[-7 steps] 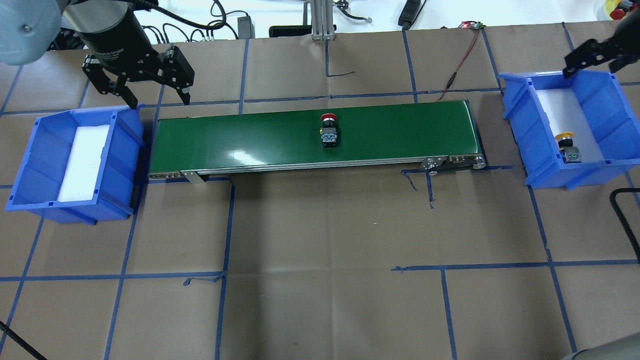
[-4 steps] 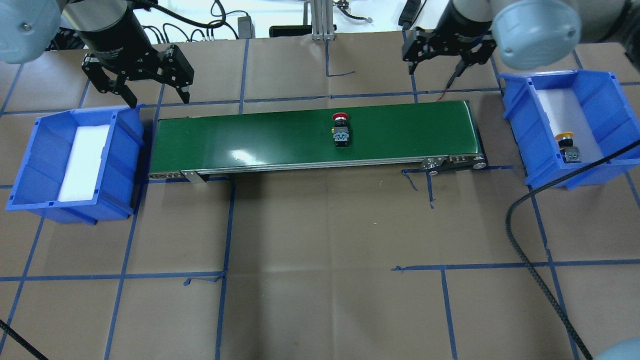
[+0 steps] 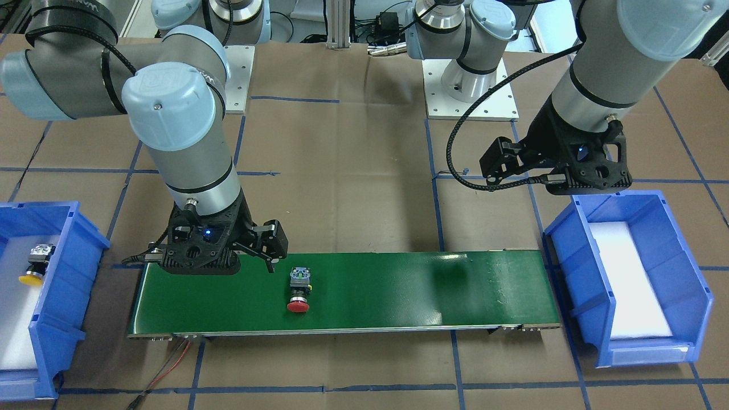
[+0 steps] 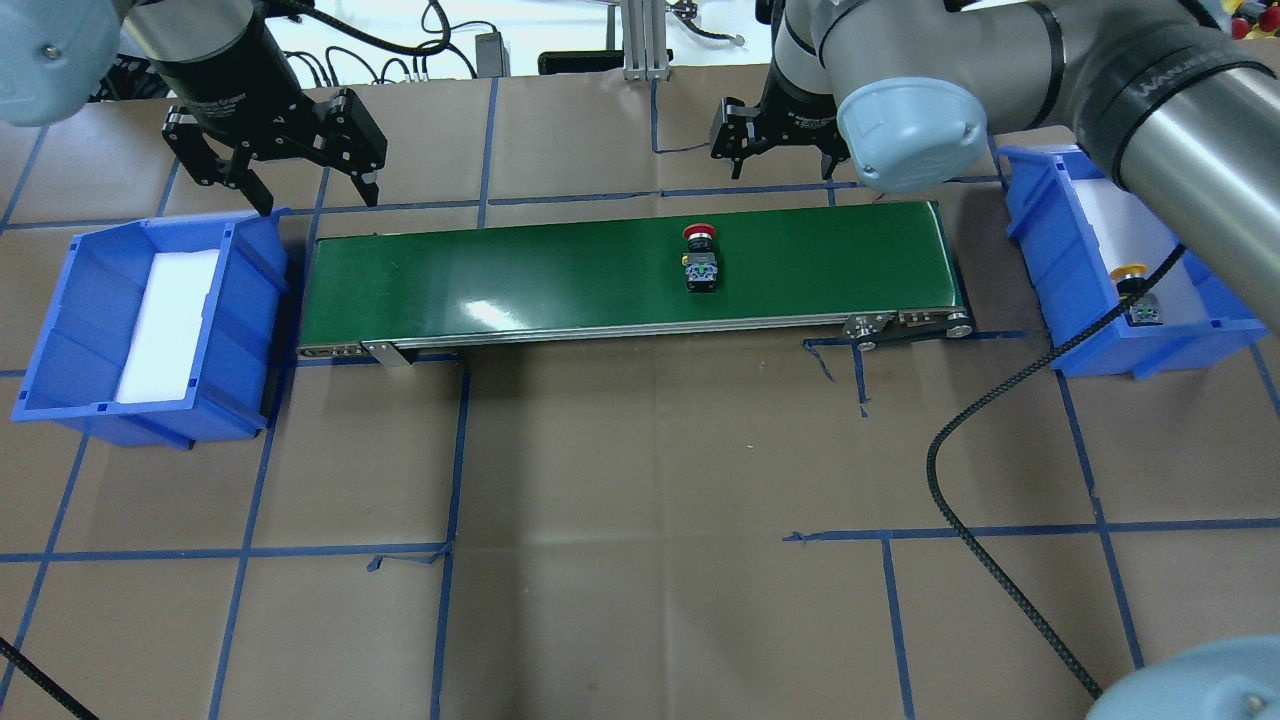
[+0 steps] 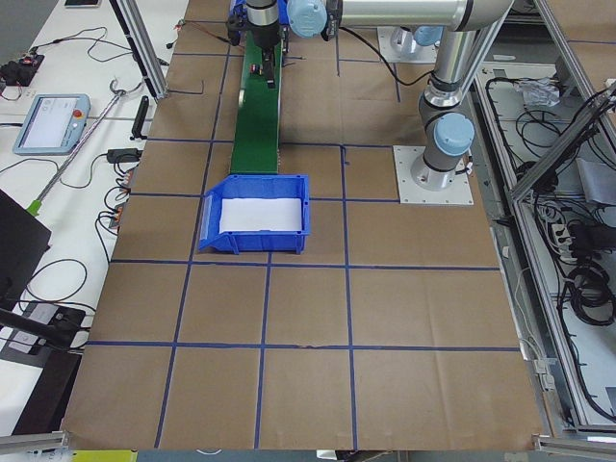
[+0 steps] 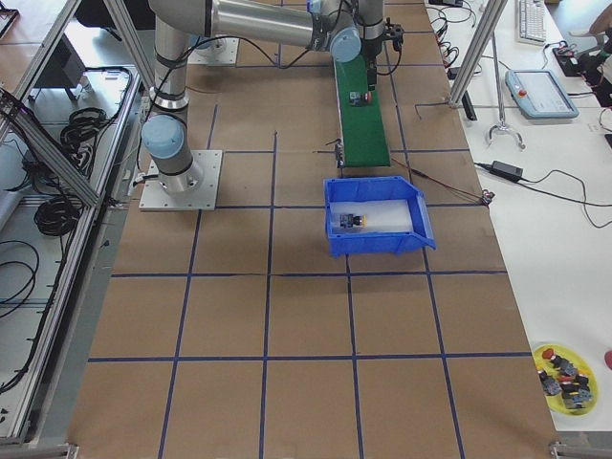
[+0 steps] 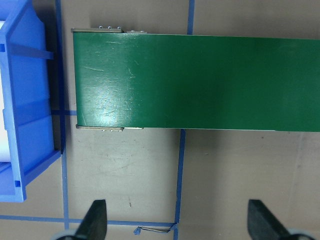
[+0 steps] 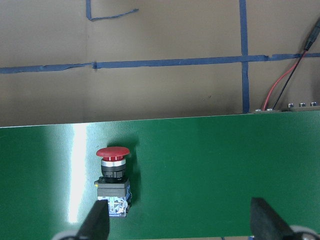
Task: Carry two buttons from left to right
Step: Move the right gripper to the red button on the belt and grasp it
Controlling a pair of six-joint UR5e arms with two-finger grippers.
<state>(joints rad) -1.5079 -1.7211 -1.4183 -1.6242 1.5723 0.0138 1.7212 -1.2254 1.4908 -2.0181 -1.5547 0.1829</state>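
Green belt (image 4: 500, 270) carries one red button (image 4: 701, 259); one yellow button (image 3: 35, 262) occupies a bin (image 3: 68, 296).

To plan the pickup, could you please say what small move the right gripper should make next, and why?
Probably slide the open right gripper over the red button to centre it between the jaws: it lies on the green belt, and the wrist view shows it far to one side, not midway.

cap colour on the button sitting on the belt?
Red. The button lies on the green belt, its mushroom cap clearest in the right wrist view.
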